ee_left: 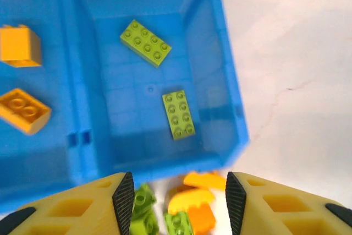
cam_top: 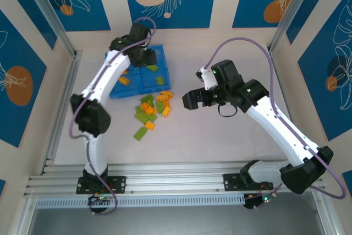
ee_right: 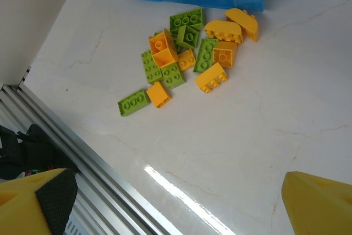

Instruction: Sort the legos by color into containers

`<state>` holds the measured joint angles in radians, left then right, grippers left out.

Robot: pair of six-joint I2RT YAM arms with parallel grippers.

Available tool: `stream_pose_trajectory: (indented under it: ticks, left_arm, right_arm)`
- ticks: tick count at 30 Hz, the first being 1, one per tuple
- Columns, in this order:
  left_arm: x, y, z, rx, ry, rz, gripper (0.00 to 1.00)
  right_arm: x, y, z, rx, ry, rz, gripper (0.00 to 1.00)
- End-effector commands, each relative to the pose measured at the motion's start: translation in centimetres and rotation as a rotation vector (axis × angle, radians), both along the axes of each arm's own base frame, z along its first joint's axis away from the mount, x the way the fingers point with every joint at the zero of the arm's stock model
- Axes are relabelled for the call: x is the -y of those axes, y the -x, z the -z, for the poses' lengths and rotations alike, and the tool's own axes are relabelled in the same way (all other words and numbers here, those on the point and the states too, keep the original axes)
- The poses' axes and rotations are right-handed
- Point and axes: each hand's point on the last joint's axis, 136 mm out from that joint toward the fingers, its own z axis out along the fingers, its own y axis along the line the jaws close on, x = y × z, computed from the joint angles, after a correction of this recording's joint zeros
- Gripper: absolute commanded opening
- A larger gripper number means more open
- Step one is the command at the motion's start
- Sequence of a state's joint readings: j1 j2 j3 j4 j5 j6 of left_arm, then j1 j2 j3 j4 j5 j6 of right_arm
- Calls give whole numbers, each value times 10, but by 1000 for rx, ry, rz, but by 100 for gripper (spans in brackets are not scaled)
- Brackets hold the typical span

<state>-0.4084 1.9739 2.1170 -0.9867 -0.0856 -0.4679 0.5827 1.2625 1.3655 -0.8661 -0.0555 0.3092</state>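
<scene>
The blue tray (cam_top: 137, 85) lies at the back left of the table, seen from above in the left wrist view (ee_left: 82, 81). Its left container holds two orange legos (ee_left: 23, 111), its right container two green legos (ee_left: 179, 115). My left gripper (ee_left: 179, 202) hovers over the tray, open, with nothing between its pads (ee_left: 124, 199). A pile of several orange and green legos (cam_top: 151, 111) lies on the table in front of the tray (ee_right: 190, 53). My right gripper (cam_top: 191, 100) hangs to the right of the pile, wide open and empty over bare table (ee_right: 176, 191).
One green lego (ee_right: 132, 103) and a small orange one (ee_right: 160, 94) lie apart at the pile's near side. An aluminium rail (cam_top: 176, 175) runs along the table's near edge. Panel walls enclose the back and both sides.
</scene>
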Motion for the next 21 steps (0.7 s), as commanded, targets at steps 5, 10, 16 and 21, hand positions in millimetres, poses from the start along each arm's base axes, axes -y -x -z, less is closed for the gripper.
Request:
stream_pose_trajectory:
  ticks: [5, 10, 16, 21]
  left_arm:
    - [-32, 81, -23, 31, -31, 36, 49]
    - [-50, 129, 2, -20, -3, -37, 50]
    - [-44, 162, 53, -131, 123, -157, 52]
    - [-26, 163, 92, -219, 119, -235, 69]
  right_arm:
    - [-20, -25, 28, -112, -4, 91, 96]
    - [-38, -41, 47, -113, 10, 129, 96]
    - [-56, -58, 76, -204, 18, 195, 95]
    - [-69, -55, 83, -216, 37, 148, 95]
